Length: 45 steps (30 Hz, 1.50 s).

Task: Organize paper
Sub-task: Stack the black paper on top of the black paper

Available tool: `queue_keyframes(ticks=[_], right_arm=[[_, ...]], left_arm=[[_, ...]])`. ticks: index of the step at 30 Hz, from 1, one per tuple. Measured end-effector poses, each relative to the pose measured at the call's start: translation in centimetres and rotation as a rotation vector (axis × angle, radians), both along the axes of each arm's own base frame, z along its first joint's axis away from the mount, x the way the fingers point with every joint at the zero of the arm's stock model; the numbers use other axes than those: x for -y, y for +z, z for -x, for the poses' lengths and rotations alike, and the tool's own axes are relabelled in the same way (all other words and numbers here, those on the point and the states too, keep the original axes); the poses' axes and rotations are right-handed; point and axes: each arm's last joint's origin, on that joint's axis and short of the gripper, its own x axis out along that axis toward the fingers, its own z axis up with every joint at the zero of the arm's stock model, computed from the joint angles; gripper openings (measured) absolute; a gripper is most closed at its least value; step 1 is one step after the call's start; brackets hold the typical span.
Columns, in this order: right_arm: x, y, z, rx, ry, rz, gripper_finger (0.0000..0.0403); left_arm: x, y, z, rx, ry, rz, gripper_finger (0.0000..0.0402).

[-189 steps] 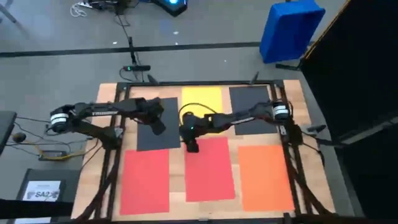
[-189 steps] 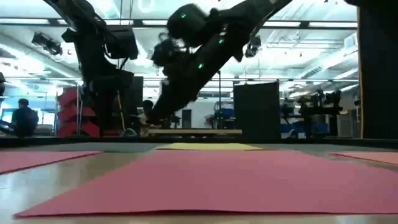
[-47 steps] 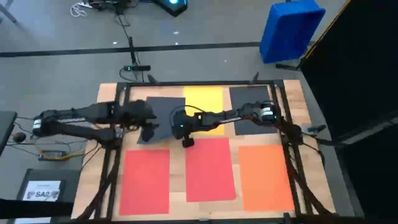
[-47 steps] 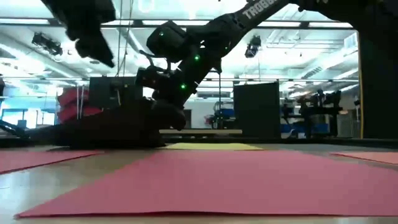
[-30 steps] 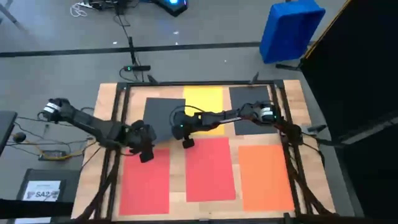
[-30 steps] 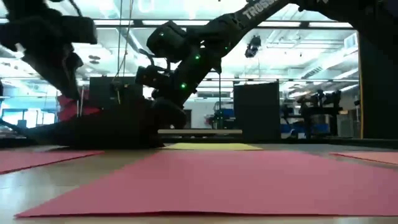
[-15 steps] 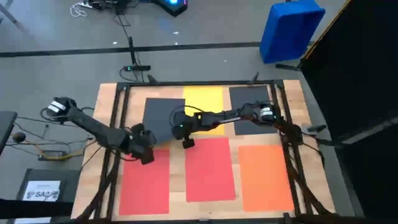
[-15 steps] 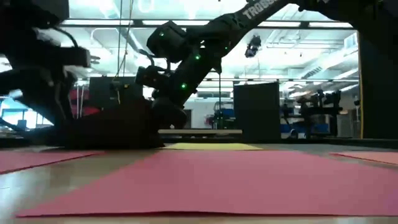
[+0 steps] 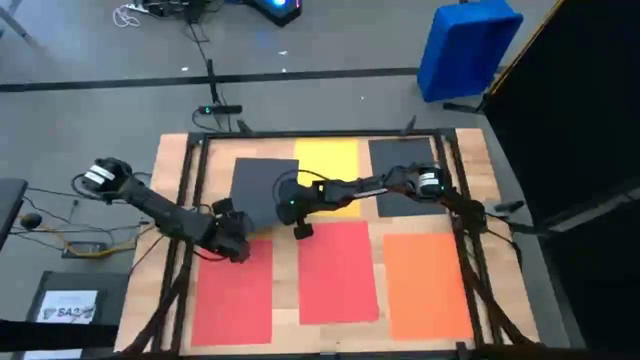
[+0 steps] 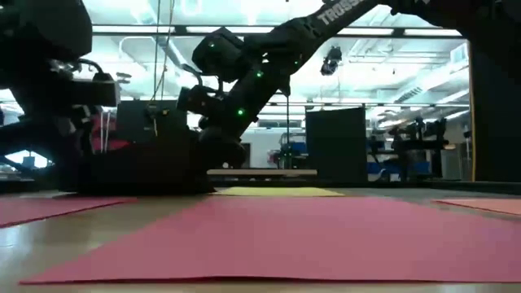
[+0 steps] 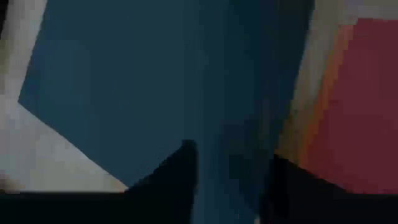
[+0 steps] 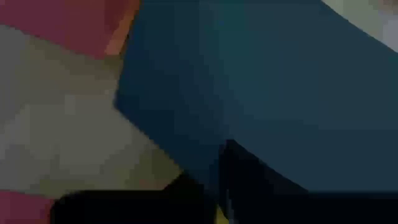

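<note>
**Both claws at the near-left dark sheet**

High view: the left claw sits low at the near left corner of a dark grey sheet, with a red sheet just beyond its tip. Its wrist view shows two dark fingers a little apart over the dark sheet; whether they pinch the sheet cannot be told. The right claw, fingers together, rests at the same sheet's opposite near corner, with the yellow sheet just behind it and a second red sheet directly ahead. A further dark sheet and an orange sheet lie to the right claw's far side, both flat on the wooden table. A blue bin stands on the floor, well apart.
</note>
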Motion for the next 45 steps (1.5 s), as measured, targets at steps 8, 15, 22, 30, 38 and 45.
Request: queue_keyframes(ticks=[8, 15, 22, 30, 38, 45], right_arm=[[0.1, 0.7, 0.2, 0.001, -0.033, 0.036, 0.0000], [0.2, 4.9, 1.2, 0.051, -0.065, 0.070, 0.0000], [0.2, 9.6, 2.7, 0.116, -0.075, 0.086, 0.0000], [0.2, 12.8, 4.5, 0.123, -0.110, 0.135, 0.0000], [-0.1, 15.2, 6.0, 0.117, -0.127, 0.213, 0.0000], [0.0, 15.2, 6.6, 0.072, -0.143, 0.223, 0.0000]], left_arm=[[0.1, 0.8, -0.1, -0.025, 0.001, -0.012, 0.0001], [0.4, 4.2, -1.0, -0.051, 0.002, -0.038, 0.0000], [0.9, 9.2, -2.5, 0.027, -0.026, -0.100, 0.0000], [1.0, 13.5, -3.5, 0.118, -0.078, -0.189, 0.0000], [1.1, 14.8, -3.7, 0.152, -0.095, -0.219, 0.0000], [1.0, 15.6, -3.8, 0.185, -0.085, -0.262, 0.0000]])
